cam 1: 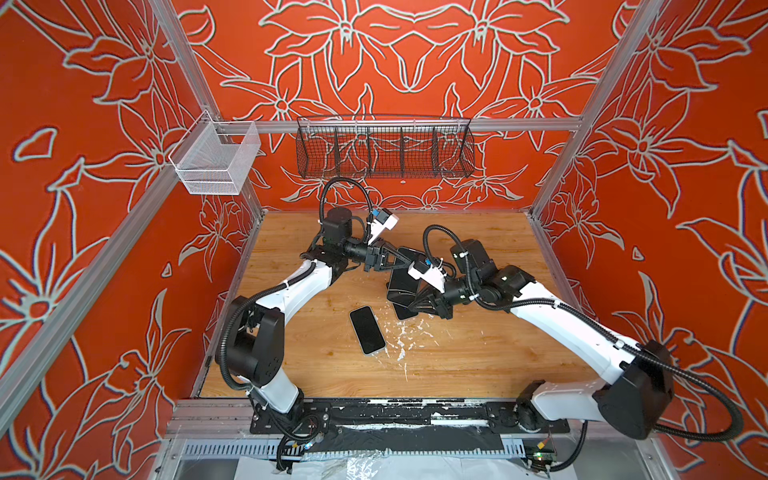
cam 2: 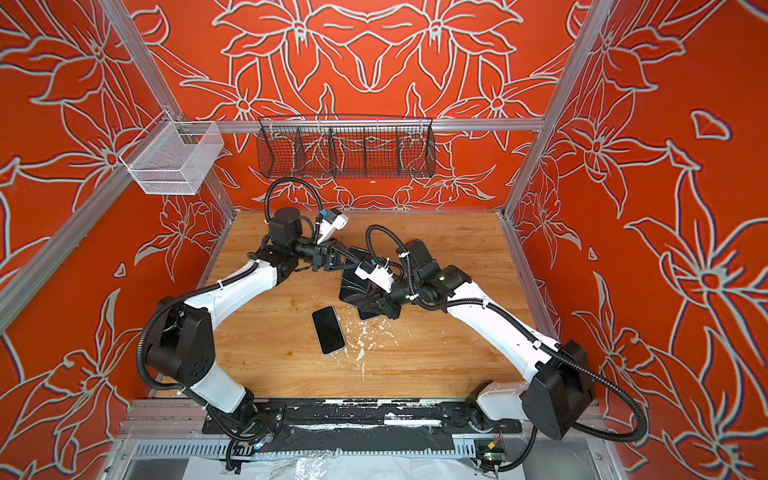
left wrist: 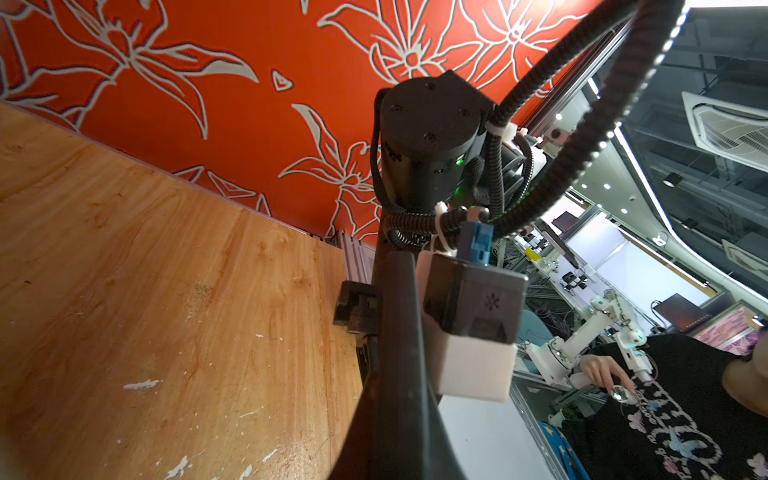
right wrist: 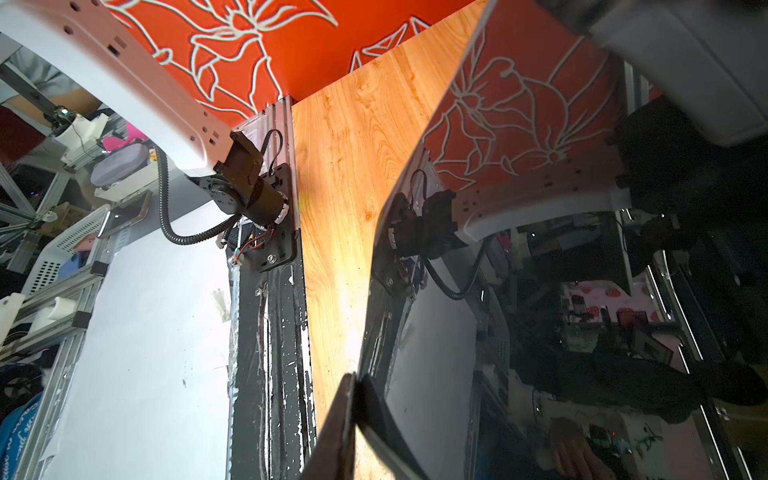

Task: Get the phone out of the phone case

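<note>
The phone (cam 1: 367, 330) (cam 2: 328, 330), with a dark screen and a pale rim, lies flat and bare on the wooden table in both top views. Behind it, the phone case (cam 1: 400, 286) (cam 2: 351, 286), a glossy black slab, is held up off the table between both grippers. My left gripper (cam 1: 409, 258) is shut on its far end. My right gripper (cam 1: 415, 303) (right wrist: 355, 378) is shut on its near edge. In the right wrist view the case's shiny face (right wrist: 540, 291) mirrors the room. The left wrist view shows the case (left wrist: 397, 332) edge-on.
A black wire basket (cam 1: 384, 147) hangs on the back wall and a white mesh basket (cam 1: 216, 160) on the left frame. White flecks (cam 1: 403, 336) mark the table (cam 1: 478, 353) beside the phone. A black rail (cam 1: 374, 411) runs along the front edge.
</note>
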Motion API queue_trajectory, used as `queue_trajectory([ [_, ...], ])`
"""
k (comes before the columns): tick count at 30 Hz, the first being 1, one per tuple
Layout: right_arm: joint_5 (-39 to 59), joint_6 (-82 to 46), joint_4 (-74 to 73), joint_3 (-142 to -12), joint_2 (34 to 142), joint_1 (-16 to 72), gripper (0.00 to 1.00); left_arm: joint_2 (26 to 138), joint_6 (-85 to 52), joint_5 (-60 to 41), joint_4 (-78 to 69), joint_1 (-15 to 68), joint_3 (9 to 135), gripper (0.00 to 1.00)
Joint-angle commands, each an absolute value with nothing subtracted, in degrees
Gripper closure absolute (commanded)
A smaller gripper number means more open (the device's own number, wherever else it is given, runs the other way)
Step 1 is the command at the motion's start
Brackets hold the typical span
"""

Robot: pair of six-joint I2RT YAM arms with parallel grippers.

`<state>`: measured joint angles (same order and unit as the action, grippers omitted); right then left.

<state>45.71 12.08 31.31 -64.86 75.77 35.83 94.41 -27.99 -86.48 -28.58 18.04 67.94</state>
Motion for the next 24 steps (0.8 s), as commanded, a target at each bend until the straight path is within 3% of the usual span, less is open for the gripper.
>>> queue_trajectory([
  [1,47.13,13.14,31.75,-65.65,74.71,37.53,0.92,97.28,-43.06,-84.04,-51.61,17.1,67.51,1.0],
  [5,45.31,13.12,31.34,-65.41,75.15,37.7,0.94,103.62,-65.05,-84.65,-76.5,16.53,69.52,1.0],
  [7,44.3,13.15,31.13,-65.31,75.36,37.79,0.96,106.46,-72.65,-85.35,-81.15,16.4,71.89,1.0],
  [24,35.08,17.07,30.35,-63.09,75.77,39.37,1.0,106.7,-72.6,-85.05,-81.2,15.56,71.28,1.0],
])
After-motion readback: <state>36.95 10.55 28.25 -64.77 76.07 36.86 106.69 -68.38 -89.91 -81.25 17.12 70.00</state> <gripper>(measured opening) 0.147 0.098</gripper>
